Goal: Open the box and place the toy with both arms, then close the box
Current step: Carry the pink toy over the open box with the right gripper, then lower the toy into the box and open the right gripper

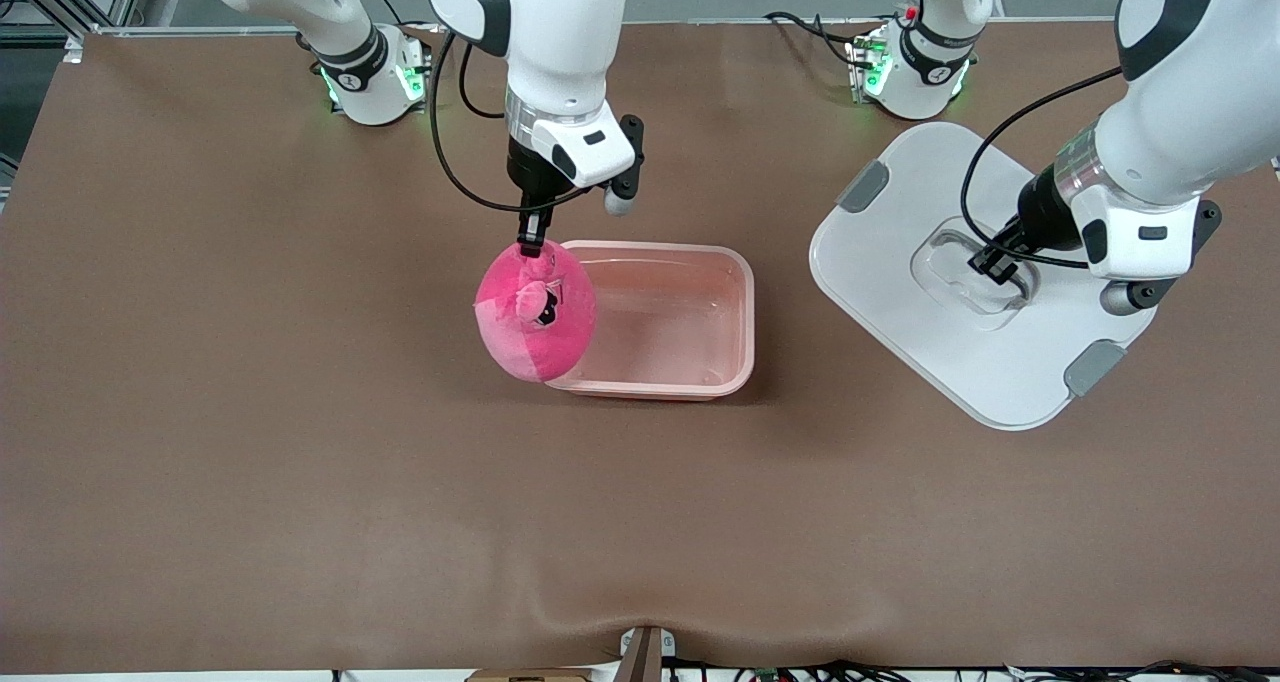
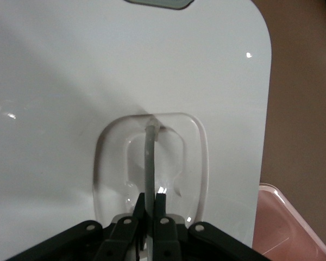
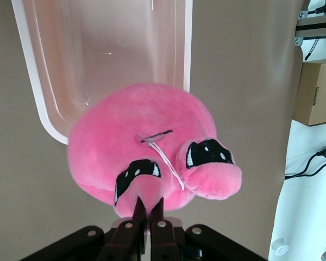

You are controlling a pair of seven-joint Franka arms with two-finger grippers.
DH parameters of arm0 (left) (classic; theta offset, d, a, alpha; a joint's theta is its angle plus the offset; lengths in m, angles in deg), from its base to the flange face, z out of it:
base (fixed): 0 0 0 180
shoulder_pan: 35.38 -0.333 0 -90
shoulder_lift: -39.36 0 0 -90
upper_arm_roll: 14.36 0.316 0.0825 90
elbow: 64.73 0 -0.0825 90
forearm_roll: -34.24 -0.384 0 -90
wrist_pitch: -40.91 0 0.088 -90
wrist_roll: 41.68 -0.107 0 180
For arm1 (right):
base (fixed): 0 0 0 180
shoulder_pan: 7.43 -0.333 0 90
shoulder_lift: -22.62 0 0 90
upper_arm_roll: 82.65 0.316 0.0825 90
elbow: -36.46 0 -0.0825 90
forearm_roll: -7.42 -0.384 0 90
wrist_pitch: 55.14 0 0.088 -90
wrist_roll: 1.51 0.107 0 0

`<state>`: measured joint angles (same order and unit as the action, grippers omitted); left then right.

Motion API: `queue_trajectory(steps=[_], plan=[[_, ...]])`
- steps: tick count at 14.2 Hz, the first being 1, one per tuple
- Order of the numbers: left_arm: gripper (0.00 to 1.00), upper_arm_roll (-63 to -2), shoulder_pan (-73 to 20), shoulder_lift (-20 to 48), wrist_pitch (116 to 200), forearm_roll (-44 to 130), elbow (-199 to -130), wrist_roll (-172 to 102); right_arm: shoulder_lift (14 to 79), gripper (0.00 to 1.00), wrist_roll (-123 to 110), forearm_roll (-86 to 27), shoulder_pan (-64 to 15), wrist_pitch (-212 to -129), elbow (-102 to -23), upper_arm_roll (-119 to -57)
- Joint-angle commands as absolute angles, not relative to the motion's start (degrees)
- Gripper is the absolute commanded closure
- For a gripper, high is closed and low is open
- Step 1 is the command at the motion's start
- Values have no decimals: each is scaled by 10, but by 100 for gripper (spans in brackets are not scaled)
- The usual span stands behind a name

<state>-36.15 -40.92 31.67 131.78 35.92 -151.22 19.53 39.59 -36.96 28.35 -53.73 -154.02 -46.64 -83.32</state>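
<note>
Right claw [image 1: 533, 243] is hanging over the rim of the open tub at the right arm's end, fingers pressed together and pinching the small round hot-pink plush toy with two bulging stalk eyes [image 1: 535, 310] by its top edge. Toy is dangling clear of the bench, partly over the tub's rim and partly over the brown bench surface [image 1: 250, 412]. Right wrist view is showing the plush [image 3: 141, 147] just ahead of the fingertips, eyes turned toward the camera, a thin white tag thread running across it.

Rounded-rectangular translucent pink plastic tub [image 1: 700, 322] is sitting lidless near the middle of the bench; nothing is lying in it.

White rounded-rectangular lid with grey side clips and a recessed clear handle [image 1: 900, 292] is held up above the bench toward the left arm's end, well apart from the tub. Left claw [image 1: 993, 262] is sitting down in the lid's recess, fingers closed on the clear handle strap [image 2: 149, 163]. Left wrist view is showing the lid [image 2: 54, 81] filling most of the frame, a corner of the tub [image 2: 293, 228] at its edge.
</note>
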Motion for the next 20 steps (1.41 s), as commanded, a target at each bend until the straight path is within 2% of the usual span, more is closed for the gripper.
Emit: queue_trajectory(steps=[1, 12, 14, 19, 20], plan=[[100, -362, -412, 325, 1311, 371, -1514, 183, 403, 100, -361, 298, -546, -1533, -447, -838], [100, -364, -411, 322, 1311, 371, -1516, 187, 417, 100, -344, 299, -557, -1535, -430, -838], [100, -365, -409, 322, 1310, 371, -1516, 188, 420, 79, -344, 305, -560, -1535, -428, -839], [100, -365, -408, 319, 1311, 371, -1516, 188, 420, 74, -345, 304, -559, -1535, -428, -839], [100, -365, -408, 318, 1310, 371, -1516, 187, 420, 69, -345, 304, -559, -1535, -427, -839]])
